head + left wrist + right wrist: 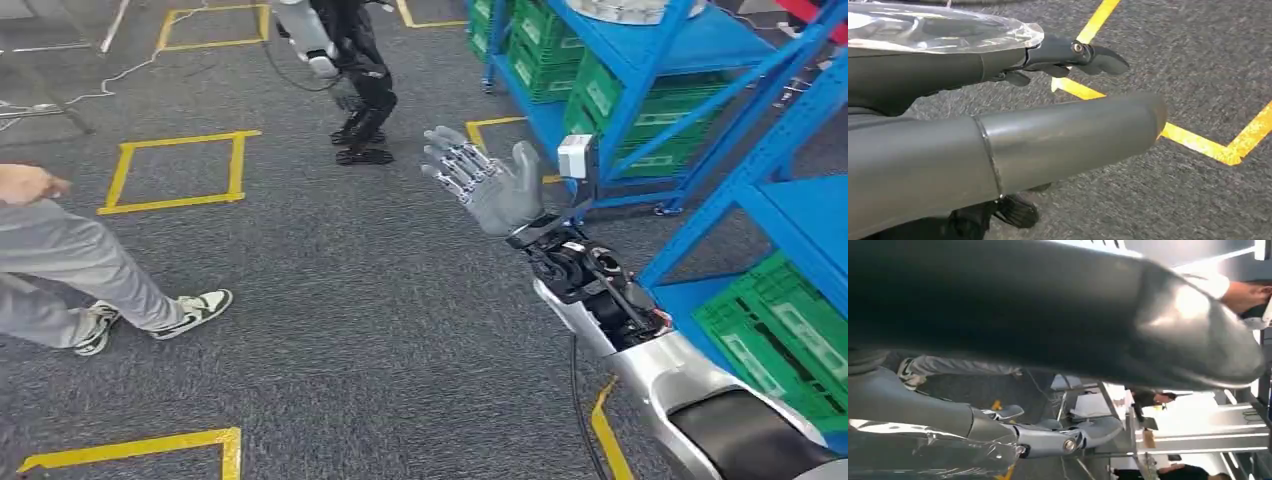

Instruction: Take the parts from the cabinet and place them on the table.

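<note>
The right robot hand [487, 180] is raised with fingers spread, holding nothing; the blue cabinet [700, 110] with green crates [640, 105] stands just beyond it. The left robot hand [998, 145] shows too little to tell.

Green slotted crates [782, 340] sit on the low shelves of the blue steel cabinet [770, 150], at right.

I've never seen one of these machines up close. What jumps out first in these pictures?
First the robot's right hand, raised in mid-air over the grey carpet with fingers spread and nothing in it, its silver arm coming in from the lower right. Beside it on the right stand blue shelves stacked with green crates. Yellow tape squares mark the floor, a second robot stands at the far end, and a person's legs show at the left.
</note>
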You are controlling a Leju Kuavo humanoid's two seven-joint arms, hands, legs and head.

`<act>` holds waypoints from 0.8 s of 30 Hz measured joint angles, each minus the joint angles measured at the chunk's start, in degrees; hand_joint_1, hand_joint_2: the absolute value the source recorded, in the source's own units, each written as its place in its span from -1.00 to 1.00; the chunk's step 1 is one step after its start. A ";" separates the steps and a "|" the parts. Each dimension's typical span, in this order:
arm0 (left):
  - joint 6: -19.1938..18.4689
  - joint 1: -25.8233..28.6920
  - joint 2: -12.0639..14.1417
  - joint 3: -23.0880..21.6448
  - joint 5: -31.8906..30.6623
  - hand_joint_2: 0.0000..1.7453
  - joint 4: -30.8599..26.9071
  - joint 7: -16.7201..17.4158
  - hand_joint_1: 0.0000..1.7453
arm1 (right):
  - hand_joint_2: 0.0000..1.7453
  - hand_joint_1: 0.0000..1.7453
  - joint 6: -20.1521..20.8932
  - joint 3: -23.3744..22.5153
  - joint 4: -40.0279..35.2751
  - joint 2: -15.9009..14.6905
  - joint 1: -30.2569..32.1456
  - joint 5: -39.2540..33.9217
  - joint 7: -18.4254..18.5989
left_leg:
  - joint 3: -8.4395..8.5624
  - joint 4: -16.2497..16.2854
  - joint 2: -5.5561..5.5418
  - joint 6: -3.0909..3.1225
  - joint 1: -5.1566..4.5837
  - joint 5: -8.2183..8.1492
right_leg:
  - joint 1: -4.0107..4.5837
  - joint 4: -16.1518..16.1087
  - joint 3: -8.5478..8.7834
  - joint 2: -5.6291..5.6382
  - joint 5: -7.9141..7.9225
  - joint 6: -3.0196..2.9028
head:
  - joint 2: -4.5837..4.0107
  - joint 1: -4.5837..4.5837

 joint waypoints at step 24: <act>0.04 -0.06 0.22 0.00 0.04 -1.00 0.00 -0.15 -1.00 | -1.00 -1.00 -0.26 0.31 -0.52 -0.11 0.50 -0.13 0.24 | 6.94 -14.38 5.17 1.43 -0.74 7.28 | -0.02 0.44 0.14 -3.66 -0.66 2.13 | 0.00 0.79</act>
